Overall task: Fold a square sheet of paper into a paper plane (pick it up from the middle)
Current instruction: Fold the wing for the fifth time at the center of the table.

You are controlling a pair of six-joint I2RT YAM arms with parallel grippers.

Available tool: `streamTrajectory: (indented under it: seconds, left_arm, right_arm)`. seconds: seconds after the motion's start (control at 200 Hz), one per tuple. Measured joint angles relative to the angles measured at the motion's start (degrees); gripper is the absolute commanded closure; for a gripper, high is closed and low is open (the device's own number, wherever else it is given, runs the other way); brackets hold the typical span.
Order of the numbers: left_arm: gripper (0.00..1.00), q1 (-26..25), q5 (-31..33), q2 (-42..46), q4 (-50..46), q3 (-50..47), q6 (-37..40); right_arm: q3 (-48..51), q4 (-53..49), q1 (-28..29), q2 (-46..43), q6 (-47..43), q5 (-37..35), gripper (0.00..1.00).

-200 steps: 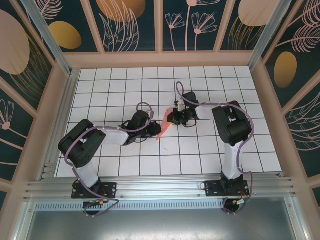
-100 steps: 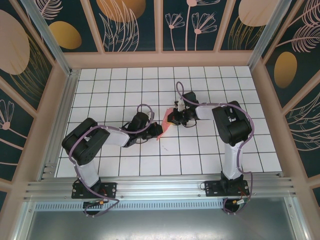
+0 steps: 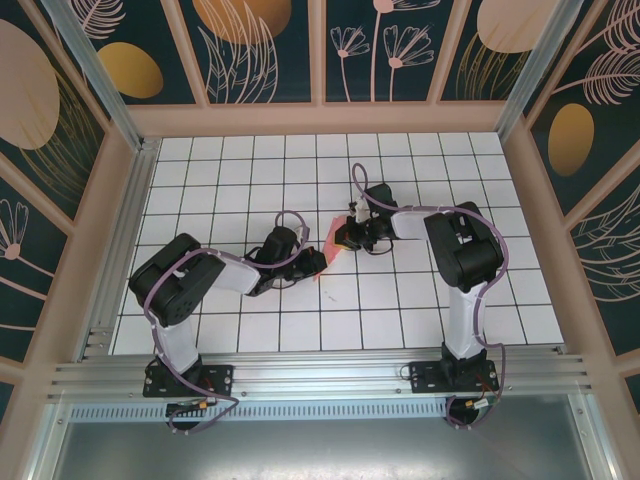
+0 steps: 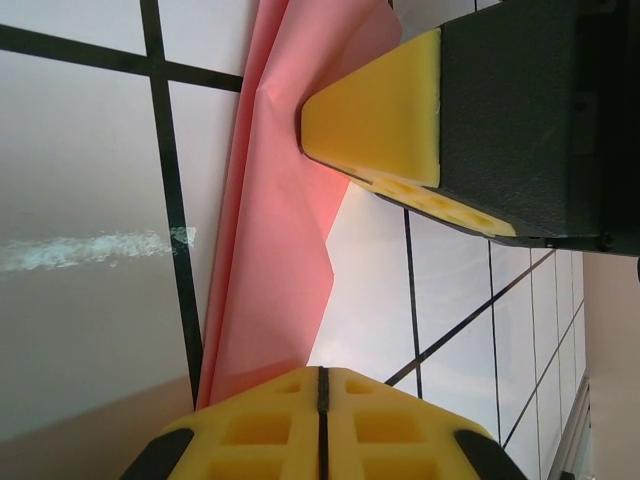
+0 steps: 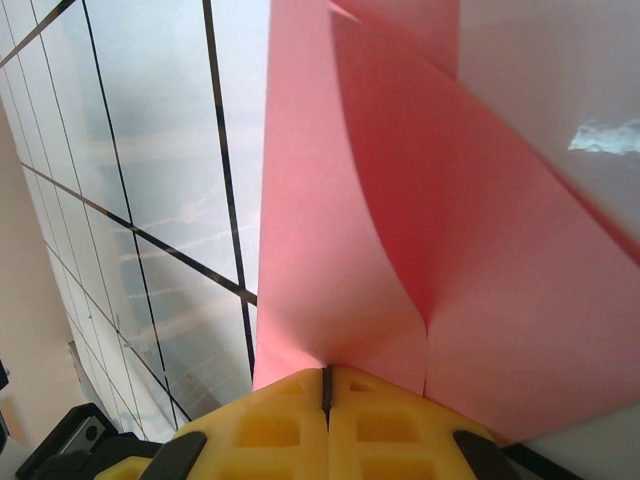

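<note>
Mid-table: paper sheet (image 3: 328, 246) sits pinched between the 2 arms, raised off the tiles and standing on edge.
- left gripper (image 3: 313, 262): fingers clamped together on the sheet's near-left end. In the left wrist view the 2 yellow pads (image 4: 260, 430) meet at a tight seam and the pink paper (image 4: 268, 250) runs straight into it.
- right gripper (image 3: 341, 238): also clenched on the sheet. In the right wrist view its pads (image 5: 270, 430) are shut with the paper (image 5: 400, 260) fanning out from the seam.
- Crowding: the 2 grippers are nearly nose to nose. The right one's yellow finger (image 4: 385, 115) and black body press against the paper just ahead of the left one (image 4: 320, 378).
- Paper: thin, salmon-pink, matte and unmarked. At least 2 layers, with 1 sharp crease and a soft curl where the flaps part; the edges are straight.
- Pads: yellow, wedge-shaped, with moulded square pockets.
- Surroundings: glossy white tiled table (image 3: 230, 330) with a black grid, showing glare streaks in the wrist views. Pale wood-coloured frame with dark floral wall panels (image 3: 265, 50), and an aluminium rail (image 3: 320, 372) at the near edge carrying both bases.
</note>
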State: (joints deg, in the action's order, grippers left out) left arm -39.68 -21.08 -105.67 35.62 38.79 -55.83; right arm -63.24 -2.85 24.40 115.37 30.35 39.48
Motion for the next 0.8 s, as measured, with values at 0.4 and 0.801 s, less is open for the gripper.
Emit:
streamTrajectory:
  seconds: [0.4,0.801]
  left_arm:
    - [0.89,0.0,-0.6,-0.5,0.9,0.0,-1.1]
    - [0.92,-0.1,0.7,-0.5,-1.1,0.0,-0.4]
  right_arm:
    - [0.0,0.0,0.0,0.0,0.0,0.0,0.98]
    - [0.0,0.0,0.0,0.0,0.0,0.0,0.98]
